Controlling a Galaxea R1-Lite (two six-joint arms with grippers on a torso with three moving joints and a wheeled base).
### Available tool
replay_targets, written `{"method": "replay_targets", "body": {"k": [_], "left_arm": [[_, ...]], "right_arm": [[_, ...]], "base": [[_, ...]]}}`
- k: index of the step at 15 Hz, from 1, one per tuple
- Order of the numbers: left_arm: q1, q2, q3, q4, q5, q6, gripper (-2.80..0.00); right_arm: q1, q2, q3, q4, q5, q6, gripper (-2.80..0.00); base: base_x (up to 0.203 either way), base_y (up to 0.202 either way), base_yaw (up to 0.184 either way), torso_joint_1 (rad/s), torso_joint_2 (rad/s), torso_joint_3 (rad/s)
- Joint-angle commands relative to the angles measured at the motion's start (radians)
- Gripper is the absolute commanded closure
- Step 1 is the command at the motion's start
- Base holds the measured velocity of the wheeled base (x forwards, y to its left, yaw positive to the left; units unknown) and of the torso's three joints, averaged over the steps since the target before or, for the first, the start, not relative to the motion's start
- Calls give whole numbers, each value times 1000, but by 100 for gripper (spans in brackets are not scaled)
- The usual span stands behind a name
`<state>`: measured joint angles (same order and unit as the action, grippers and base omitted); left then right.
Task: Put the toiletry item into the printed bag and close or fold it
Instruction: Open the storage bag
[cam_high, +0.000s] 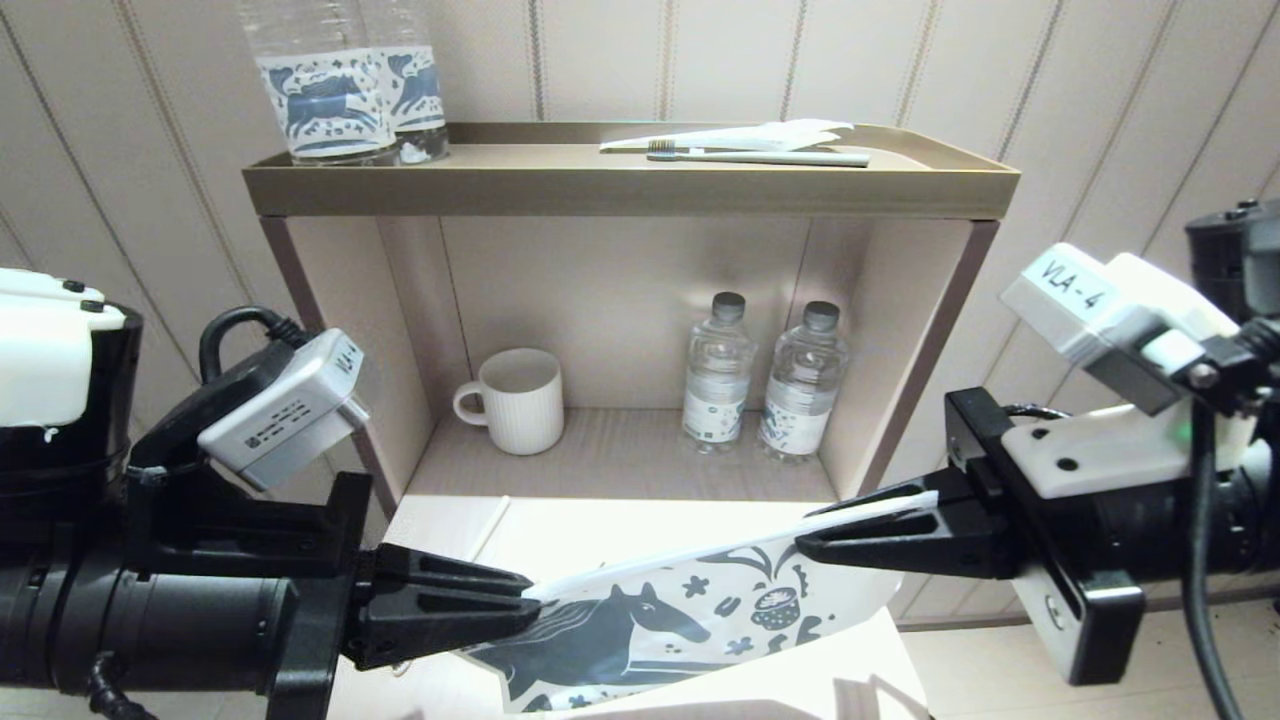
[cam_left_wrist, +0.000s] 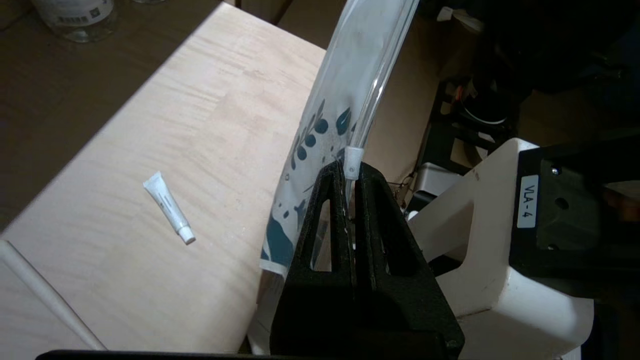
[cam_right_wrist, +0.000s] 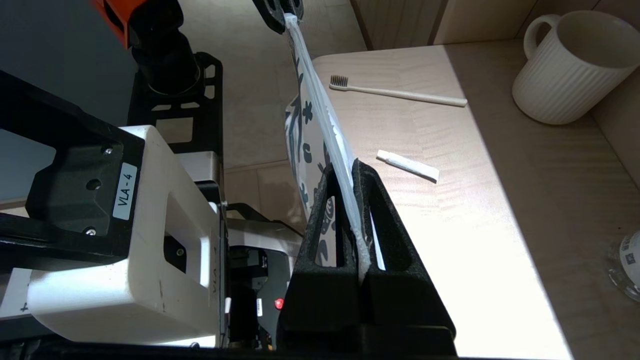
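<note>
Left hand (cam_high: 525, 597) and right hand (cam_high: 812, 540) are each clamped tight on one end of the printed bag (cam_high: 690, 620), stretched between them above the counter (cam_right_wrist: 450, 210); toothpaste tube (cam_right_wrist: 407, 165) lies on it

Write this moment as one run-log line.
left gripper: shut on printed bag | right gripper: shut on printed bag | small tube: on table, outside bag

Head view: from above and behind the arms, facing forward and down at the shelf unit (cam_high: 630, 190), arms entering at 9 and 3 o'clock. Wrist views: close behind each arm's fingers, looking along them over the table (cam_left_wrist: 165, 125). All three share the bag (cam_high: 690, 610); both wrist views share the tube (cam_left_wrist: 169, 207).
</note>
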<state>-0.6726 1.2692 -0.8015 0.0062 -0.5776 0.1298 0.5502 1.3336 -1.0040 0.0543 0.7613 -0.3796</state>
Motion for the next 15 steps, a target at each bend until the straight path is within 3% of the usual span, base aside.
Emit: {"method": "replay_targets", "body": {"k": [1, 6, 13, 14, 15], "left_arm": [[13, -24, 17, 0, -4, 1, 0], [65, -72, 59, 0, -8, 1, 0], [64, -30, 70, -76, -26, 2, 0], [64, -34, 76, -78, -25, 2, -280], [64, -31, 71, -78, -28, 1, -280]], "right_arm": [[-7, -2, 1, 0, 4, -3, 0], [-32, -8, 10, -2, 10, -4, 0], [-29, 2, 10, -2, 9, -5, 0], [-28, 4, 10, -2, 9, -5, 0], [-27, 7, 10, -2, 9, -5, 0]], "base": [[0, 0, 0, 0, 0, 0], [0, 0, 0, 0, 0, 0], [0, 0, 0, 0, 0, 0], [0, 0, 0, 0, 0, 0], [0, 0, 0, 0, 0, 0]]}}
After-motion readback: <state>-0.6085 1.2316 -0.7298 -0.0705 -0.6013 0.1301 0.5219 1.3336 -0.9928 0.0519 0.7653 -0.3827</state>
